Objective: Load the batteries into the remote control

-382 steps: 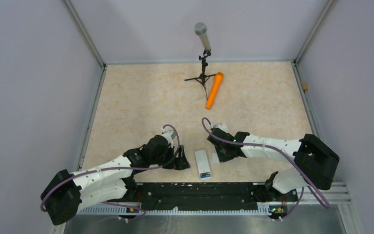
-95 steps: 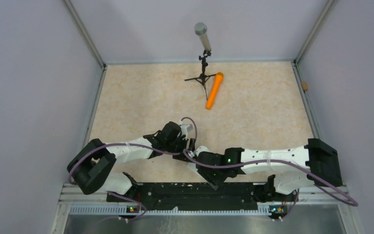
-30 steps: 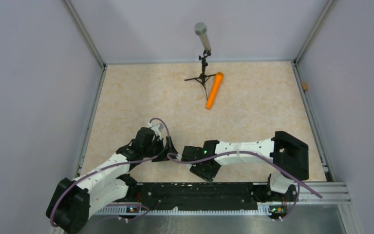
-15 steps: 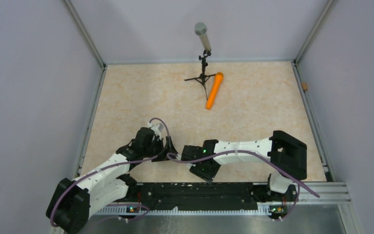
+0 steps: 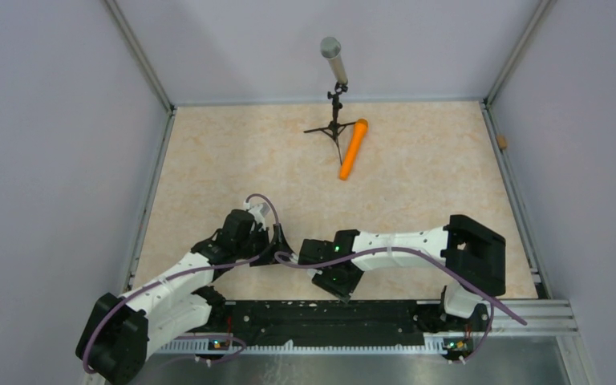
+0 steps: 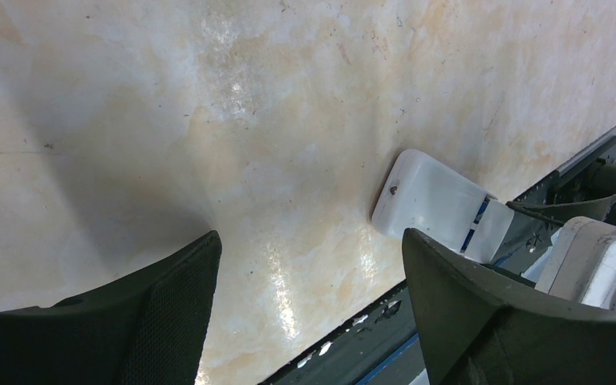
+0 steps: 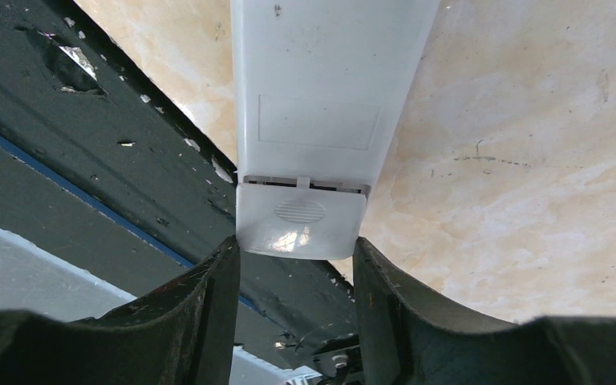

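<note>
The remote control (image 7: 329,88) lies back up on the table, its near end over the black rail. My right gripper (image 7: 295,245) is shut on that end, with its fingers pressed against both sides of the ribbed battery cover (image 7: 301,216). In the left wrist view the remote control (image 6: 429,200) shows thin blue slivers (image 6: 473,226) in the seam by the cover. I cannot tell whether these are the batteries. My left gripper (image 6: 309,265) is open and empty over bare table left of the remote. In the top view my right gripper (image 5: 335,281) hides the remote, and my left gripper (image 5: 277,243) is beside it.
A grey microphone (image 5: 331,58) on a black tripod stands at the back. A long orange cylinder (image 5: 352,149) lies beside it. The black base rail (image 5: 329,313) runs along the near edge, just under the remote's end. Grey walls close in both sides.
Almost nothing has moved over the last second. About three seconds ago the left gripper was close against the right one; it has since drawn back to the left.
</note>
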Motion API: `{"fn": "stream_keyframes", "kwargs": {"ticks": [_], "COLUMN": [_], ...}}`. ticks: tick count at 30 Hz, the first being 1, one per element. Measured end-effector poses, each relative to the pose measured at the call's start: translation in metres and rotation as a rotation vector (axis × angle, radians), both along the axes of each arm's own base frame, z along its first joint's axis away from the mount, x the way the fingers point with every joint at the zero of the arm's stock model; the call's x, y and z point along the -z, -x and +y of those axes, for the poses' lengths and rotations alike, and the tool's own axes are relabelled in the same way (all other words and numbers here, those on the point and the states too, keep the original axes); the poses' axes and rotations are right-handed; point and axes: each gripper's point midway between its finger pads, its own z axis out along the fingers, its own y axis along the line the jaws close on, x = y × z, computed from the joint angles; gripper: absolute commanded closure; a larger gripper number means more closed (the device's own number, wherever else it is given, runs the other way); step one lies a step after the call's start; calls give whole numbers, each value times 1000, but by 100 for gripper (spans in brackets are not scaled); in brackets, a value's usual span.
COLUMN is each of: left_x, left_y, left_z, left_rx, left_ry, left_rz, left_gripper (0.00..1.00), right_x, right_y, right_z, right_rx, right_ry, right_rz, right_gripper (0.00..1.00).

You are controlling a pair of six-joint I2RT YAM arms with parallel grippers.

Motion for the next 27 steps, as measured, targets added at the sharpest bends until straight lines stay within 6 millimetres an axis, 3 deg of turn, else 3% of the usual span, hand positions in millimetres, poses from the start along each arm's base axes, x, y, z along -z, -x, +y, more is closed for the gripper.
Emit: {"fn": "stream_keyframes", "kwargs": {"ticks": [27], "left_x": [0], "left_y": [2], "left_z": [-3], "left_rx": [14], "left_ry": [15], "left_rz": [12], "left_gripper": [16], "right_x": [3], "right_y": [0], "right_z": [-4], "right_rx": [3], "right_ry": [11], "right_rz": [-4], "right_gripper": [88]}}
